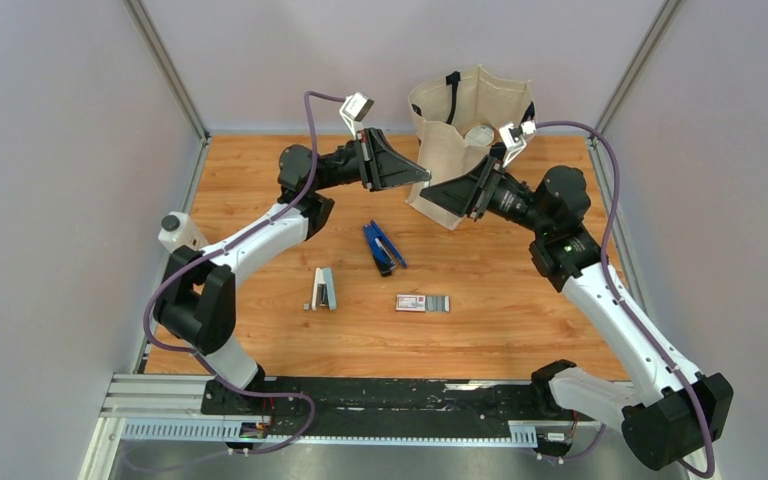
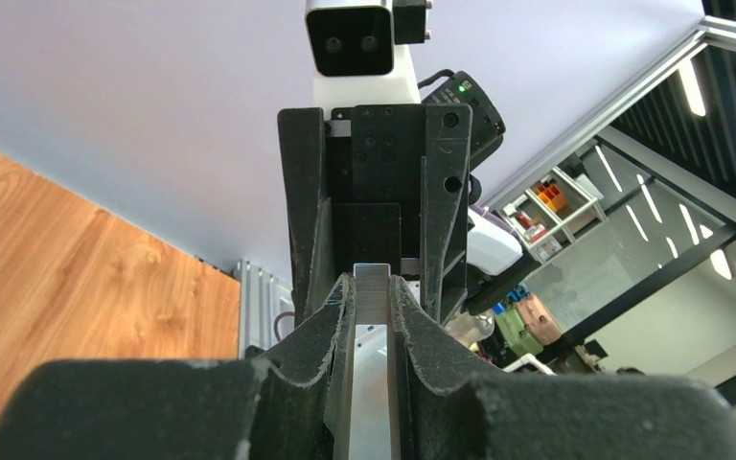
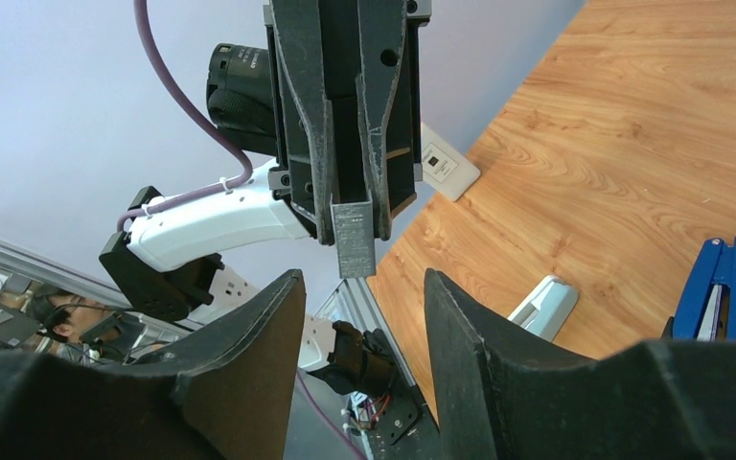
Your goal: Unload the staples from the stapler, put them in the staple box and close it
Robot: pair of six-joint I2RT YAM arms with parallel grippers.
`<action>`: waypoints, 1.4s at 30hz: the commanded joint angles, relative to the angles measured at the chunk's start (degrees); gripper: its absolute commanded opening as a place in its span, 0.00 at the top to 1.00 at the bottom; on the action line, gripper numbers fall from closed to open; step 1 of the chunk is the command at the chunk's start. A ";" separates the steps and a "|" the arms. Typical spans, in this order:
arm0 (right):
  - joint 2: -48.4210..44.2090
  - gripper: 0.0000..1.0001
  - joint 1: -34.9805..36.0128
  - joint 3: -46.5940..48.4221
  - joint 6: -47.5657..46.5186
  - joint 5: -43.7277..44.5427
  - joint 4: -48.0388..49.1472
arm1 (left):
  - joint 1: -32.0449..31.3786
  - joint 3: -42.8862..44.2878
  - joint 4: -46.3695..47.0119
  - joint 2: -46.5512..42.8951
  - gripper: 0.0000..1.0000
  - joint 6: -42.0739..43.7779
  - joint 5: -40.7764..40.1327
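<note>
As my left gripper pinches the staples — right gripper spread, empty — I judge the stapler unloaded; set-down remains.

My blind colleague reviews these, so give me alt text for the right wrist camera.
The left gripper pinches a grey staple strip ahead of the right gripper, which stands open. At the right edge, the blue stapler lies on the wooden table.
</note>
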 commanded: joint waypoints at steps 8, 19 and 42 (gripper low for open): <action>1.35 0.62 0.31 3.11 1.75 0.99 5.35 | -0.78 -0.83 3.07 -2.04 0.87 -0.24 -1.02; -0.23 0.75 0.40 1.79 0.96 1.96 3.15 | -0.70 -1.00 2.72 -1.69 0.87 0.20 -1.19; -2.52 0.88 0.31 2.58 -6.15 4.42 -13.08 | 1.23 -0.21 -12.90 -4.06 0.23 12.57 1.79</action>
